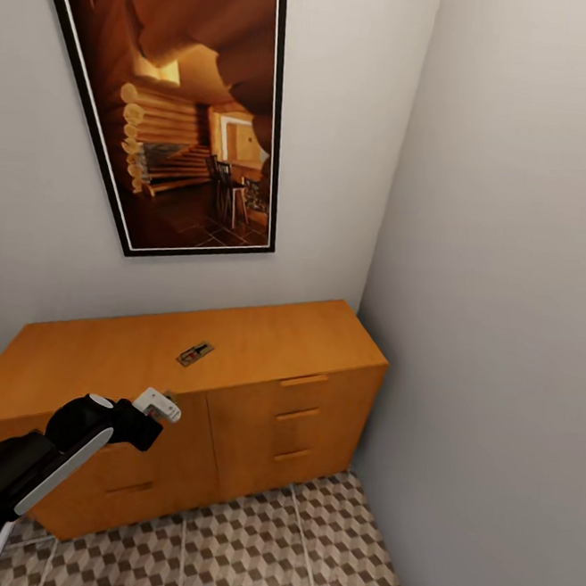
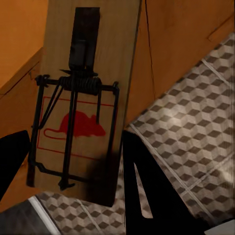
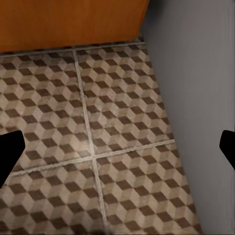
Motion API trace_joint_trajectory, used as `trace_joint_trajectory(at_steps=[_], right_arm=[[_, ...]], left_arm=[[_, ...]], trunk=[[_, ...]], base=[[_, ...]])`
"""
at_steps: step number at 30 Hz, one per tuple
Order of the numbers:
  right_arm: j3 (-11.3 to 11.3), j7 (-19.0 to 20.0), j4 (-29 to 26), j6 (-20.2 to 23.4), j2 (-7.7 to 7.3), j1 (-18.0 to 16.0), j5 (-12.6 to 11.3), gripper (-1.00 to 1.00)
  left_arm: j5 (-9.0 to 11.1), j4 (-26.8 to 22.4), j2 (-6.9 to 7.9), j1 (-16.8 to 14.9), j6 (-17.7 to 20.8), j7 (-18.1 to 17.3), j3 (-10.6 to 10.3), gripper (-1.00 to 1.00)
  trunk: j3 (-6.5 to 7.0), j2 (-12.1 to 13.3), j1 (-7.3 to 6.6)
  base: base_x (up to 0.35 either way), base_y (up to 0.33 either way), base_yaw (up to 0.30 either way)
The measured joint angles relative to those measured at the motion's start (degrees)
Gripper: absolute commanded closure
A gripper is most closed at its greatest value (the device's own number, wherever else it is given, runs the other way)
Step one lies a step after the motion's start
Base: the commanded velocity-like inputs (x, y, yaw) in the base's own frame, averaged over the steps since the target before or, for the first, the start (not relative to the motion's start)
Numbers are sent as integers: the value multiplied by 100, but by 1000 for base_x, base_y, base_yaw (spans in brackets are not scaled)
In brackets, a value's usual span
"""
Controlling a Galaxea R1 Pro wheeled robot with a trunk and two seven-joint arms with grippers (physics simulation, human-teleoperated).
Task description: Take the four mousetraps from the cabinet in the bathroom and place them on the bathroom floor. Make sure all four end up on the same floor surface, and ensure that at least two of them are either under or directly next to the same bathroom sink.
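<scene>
Left gripper [image 2: 105,181] is clamped on one mousetrap [image 2: 83,98], held in front of the cabinet [image 1: 254,415]; another mousetrap [image 1: 195,353] lies on the cabinet's top. Light, stiff board: pinch its wooden edge, clear of the spring. Right gripper [image 3: 117,147] is spread wide, empty.

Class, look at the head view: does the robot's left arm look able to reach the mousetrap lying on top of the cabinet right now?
Probably not usefully: the left hand is already shut on a mousetrap. The path to the mousetrap on the cabinet top looks open, with nothing standing on the cabinet between them.
</scene>
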Motion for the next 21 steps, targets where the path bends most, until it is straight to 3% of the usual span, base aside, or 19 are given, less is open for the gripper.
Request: trace_joint_trajectory(at_steps=[14, 21], right_arm=[[0, -1, 0, -2, 0, 0, 0, -100], [-1, -3, -1, 1, 0, 0, -1, -100]], left_arm=[[-1, 57, 0, 0, -8, 0, 0, 100], [-4, 438, -18, 0, -30, 0, -3, 100]], trunk=[[0, 0, 0], [-1, -1, -2]], base=[[-318, -180, 0], [-105, -61, 0]])
